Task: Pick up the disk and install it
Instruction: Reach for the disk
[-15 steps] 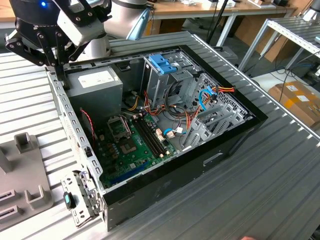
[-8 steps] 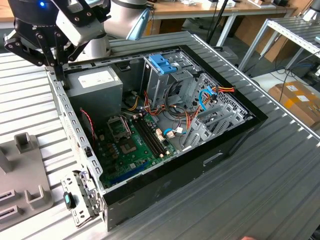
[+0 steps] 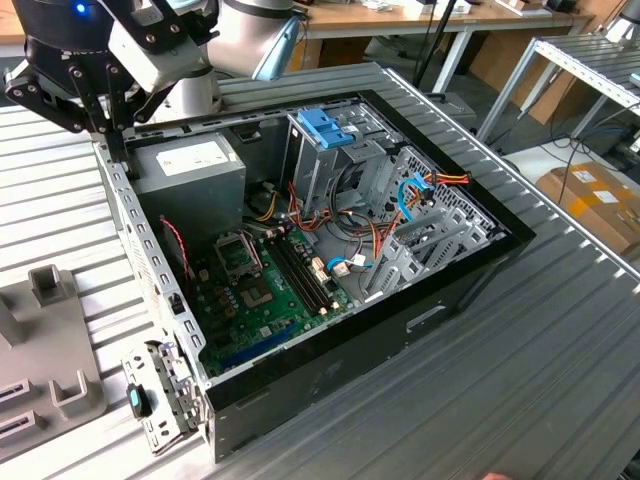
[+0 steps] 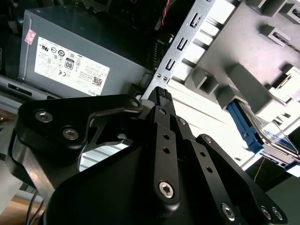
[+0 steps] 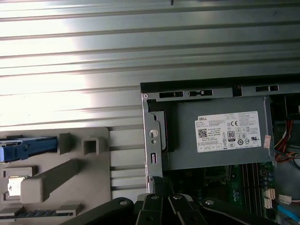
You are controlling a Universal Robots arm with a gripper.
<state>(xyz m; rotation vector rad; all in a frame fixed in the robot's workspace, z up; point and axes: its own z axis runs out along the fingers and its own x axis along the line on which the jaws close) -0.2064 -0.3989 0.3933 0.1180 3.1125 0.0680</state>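
My black two-finger claw (image 4: 162, 95) had its tips pressed together with nothing between them. It hung over a corner of the open black computer case (image 3: 350, 365), near the grey boxy metal power supply (image 5: 187, 154). The flat dark disk with bright blue plastic side rails (image 5: 28, 148) lay outside the case, seated in the pale grey plastic holder block (image 5: 89, 180) on the ribbed metal table (image 5: 70, 56), apart from the claw.
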